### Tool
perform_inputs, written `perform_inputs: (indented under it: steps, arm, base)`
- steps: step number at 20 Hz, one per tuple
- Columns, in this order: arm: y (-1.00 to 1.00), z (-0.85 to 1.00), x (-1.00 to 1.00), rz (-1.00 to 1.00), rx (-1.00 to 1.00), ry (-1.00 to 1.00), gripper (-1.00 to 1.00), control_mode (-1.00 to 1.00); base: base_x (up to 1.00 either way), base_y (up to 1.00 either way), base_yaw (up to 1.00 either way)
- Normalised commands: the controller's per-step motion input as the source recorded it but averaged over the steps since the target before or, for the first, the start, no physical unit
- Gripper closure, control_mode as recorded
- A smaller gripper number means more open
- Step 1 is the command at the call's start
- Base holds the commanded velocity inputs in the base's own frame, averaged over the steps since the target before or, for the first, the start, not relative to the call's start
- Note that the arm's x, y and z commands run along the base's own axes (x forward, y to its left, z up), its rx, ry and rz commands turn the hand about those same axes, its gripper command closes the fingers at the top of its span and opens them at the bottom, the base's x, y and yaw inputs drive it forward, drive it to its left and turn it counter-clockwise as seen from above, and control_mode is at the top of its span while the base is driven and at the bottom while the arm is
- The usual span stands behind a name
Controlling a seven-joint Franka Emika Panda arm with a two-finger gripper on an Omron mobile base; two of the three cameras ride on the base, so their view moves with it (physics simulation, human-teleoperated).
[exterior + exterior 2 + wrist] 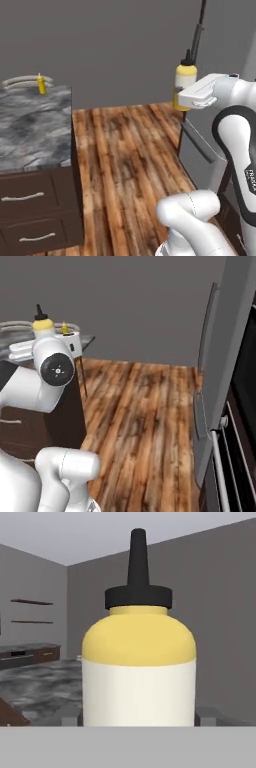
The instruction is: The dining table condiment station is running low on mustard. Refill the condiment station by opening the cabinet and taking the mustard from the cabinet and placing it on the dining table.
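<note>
The left base view shows the dining table (35, 125) at 9 o'clock, with its grey marbled top, dark brown base and two drawers, and a slim yellow bottle (41, 85) standing at its far edge beside a pale curved rim. The right base view instead shows a tall grey appliance door (225, 356) with a long vertical handle at 3 o'clock and a wide stretch of wooden plank floor (145, 421) between it and the table. The hand view gives the closest look at the mustard (138, 662): upright, dark pointed cap at 12 o'clock, yellow shoulder over a pale body, with the marbled top lying behind it toward 9 o'clock. The arm is raised and bent, forearm level, with the white hand reaching forward. The gripper (181, 97) sits at the bottle's lower body, jaws spread wide to either side and grasping the mustard, which hangs off the floor, clear of the table and away from the appliance door.
</note>
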Motion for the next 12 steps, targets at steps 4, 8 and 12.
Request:
perform_inputs:
  steps: [4, 8, 12]
  arm:
    - [0.0, 0.0, 0.0, 0.0, 0.0, 0.0, 1.0, 1.0]
    - [0.0, 0.0, 0.0, 0.0, 0.0, 0.0, 1.0, 1.0]
    - [0.0, 0.0, 0.0, 0.0, 0.0, 0.0, 1.0, 1.0]
  base:
    - [0.96, 0.0, 0.11]
    - [1.0, 0.0, 0.1]
    - [1.0, 0.0, 0.13]
